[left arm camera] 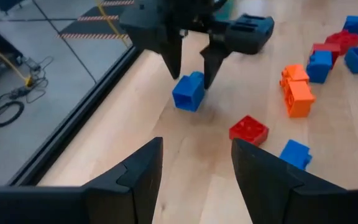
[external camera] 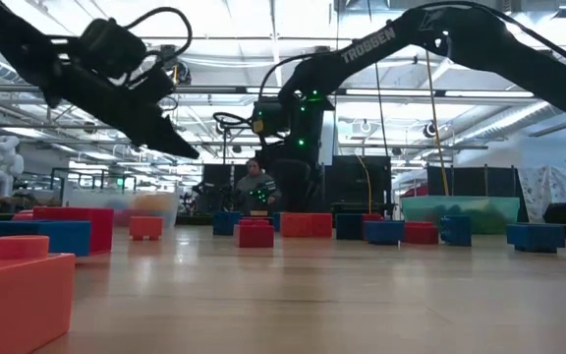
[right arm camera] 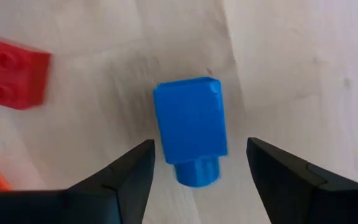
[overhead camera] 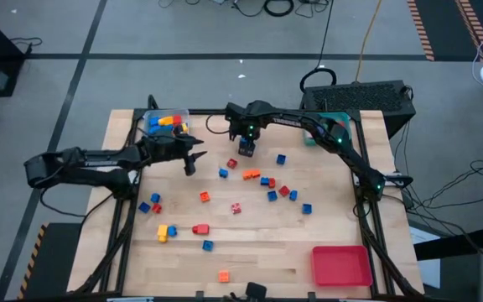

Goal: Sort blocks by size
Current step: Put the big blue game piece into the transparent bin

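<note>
1. left gripper (overhead camera: pixel 198 154) hangs above the table (overhead camera: pixel 267 252), just off the clear tray (overhead camera: pixel 164 122); dark tapered fingers apart, nothing between them
2. clear tray at the table's back left corner, holds yellow, blue and orange blocks
3. blocks scattered loose on the pale wood-grain top: yellow brick (overhead camera: pixel 167 231) and red brick (overhead camera: pixel 200 228) front left, orange bar (overhead camera: pixel 251 174) mid-table, red-and-blue cluster (overhead camera: pixel 277 190) further right; smooth plastic, studded tops
4. right gripper (overhead camera: pixel 246 148) is down at the table's back centre, fingers spread wide either side of a blue block (right arm camera: pixel 190 129), not clamped; block is a boxy brick tipped on its side, one round stud (right arm camera: pixel 197 173) pointing at the wrist camera
5. "TROSSEN" in pale capitals along the right arm (external camera: pixel 369 46), legible in the low view
6. flat red tray (overhead camera: pixel 341 264) at the front right corner, rectangular
</note>
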`<action>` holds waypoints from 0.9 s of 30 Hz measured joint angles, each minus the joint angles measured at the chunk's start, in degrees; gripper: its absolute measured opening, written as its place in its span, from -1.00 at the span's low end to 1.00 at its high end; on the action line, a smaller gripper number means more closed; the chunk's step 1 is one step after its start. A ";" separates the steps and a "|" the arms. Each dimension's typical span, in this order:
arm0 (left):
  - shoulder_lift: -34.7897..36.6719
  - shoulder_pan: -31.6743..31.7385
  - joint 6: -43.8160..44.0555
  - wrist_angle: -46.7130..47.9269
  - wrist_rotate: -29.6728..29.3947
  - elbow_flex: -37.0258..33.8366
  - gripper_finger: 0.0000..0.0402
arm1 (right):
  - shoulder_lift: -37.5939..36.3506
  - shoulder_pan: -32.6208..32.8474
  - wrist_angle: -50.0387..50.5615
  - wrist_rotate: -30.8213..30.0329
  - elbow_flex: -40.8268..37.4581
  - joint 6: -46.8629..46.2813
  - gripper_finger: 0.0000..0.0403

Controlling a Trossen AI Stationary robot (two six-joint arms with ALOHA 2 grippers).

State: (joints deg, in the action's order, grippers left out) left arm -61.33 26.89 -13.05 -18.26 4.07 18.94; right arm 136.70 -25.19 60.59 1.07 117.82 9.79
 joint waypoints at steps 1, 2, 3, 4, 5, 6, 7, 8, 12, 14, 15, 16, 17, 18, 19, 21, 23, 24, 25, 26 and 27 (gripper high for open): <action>-1.01 0.70 -0.47 -1.60 1.08 0.00 -0.05 | 0.00 0.01 -0.11 0.42 -0.16 0.24 0.14; -1.99 1.40 -0.99 -3.04 2.22 0.00 -0.05 | 0.00 0.02 0.01 0.50 -0.20 0.48 0.11; -2.96 2.04 -1.26 -4.37 3.32 0.00 -0.05 | 0.00 0.03 0.02 0.52 -0.24 0.89 0.07; -3.98 2.60 -1.33 -5.92 4.34 0.00 -0.05 | 0.00 0.04 -0.09 0.56 -0.24 1.50 0.02; -5.14 3.23 -1.36 -7.58 5.28 0.00 -0.05 | 0.00 0.07 -0.28 0.56 -0.24 1.94 -0.03; -6.30 3.78 -1.39 -9.27 6.02 0.00 -0.05 | 0.00 0.07 -0.58 0.58 -0.24 2.39 -0.09; -7.49 4.27 -1.37 -10.93 6.46 0.00 -0.05 | 0.00 0.07 -0.83 0.61 -0.24 2.94 -0.15; -8.80 4.79 -1.41 -12.47 6.52 0.02 -0.05 | 0.00 0.05 -0.85 0.72 -0.24 3.47 -0.23; -14.50 6.53 -0.81 -18.72 6.58 0.02 -0.05 | 0.00 0.04 -1.19 0.81 -0.24 5.10 -0.46; -16.96 7.32 0.69 -21.32 6.56 0.02 -0.05 | 0.00 0.04 -2.35 0.99 -0.24 5.21 -0.46; -18.20 7.69 1.43 -22.71 6.54 0.02 -0.05 | 0.00 0.04 -2.82 1.52 -0.24 5.26 -0.46; -19.14 8.01 1.61 -24.34 6.54 0.02 -0.05 | 0.00 0.04 -3.12 2.18 -0.24 5.23 -0.46; -19.90 8.29 1.49 -25.91 6.56 0.08 -0.05 | 0.00 0.08 -3.56 2.41 -0.24 4.90 -0.46; -20.38 8.57 0.64 -26.84 6.79 0.35 -0.05 | 0.00 0.23 -3.91 2.41 -0.24 4.67 -0.46; -20.61 8.74 -0.42 -26.95 7.49 0.80 -0.05 | 0.00 0.46 -4.03 2.41 -0.24 4.58 -0.46; -20.75 8.94 -1.86 -25.79 9.92 1.43 -0.05 | -0.11 1.11 -4.18 2.28 -0.24 4.40 -0.46; -20.77 8.92 -2.30 -23.55 12.68 1.60 -0.05 | -0.57 1.99 -4.58 2.29 -0.24 4.40 -0.45; -20.78 8.85 -2.30 -22.46 13.58 1.60 -0.05 | -0.94 2.38 -5.31 2.31 -0.24 4.40 -0.44; -20.79 8.82 -2.26 -21.57 13.99 1.60 -0.05 | -1.69 2.71 -5.75 2.31 -0.24 4.40 -0.44; -20.79 8.64 -1.82 -21.07 14.01 1.60 -0.05 | -2.32 3.11 -5.79 2.27 -0.24 4.42 -0.44; -20.79 8.58 -1.11 -20.84 14.01 1.60 -0.04 | -2.93 3.51 -6.49 2.14 -0.24 4.48 -0.44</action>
State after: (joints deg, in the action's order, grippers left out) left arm -82.13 35.48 -14.17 -39.10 18.08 20.53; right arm 133.78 -21.68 54.10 3.21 117.58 14.28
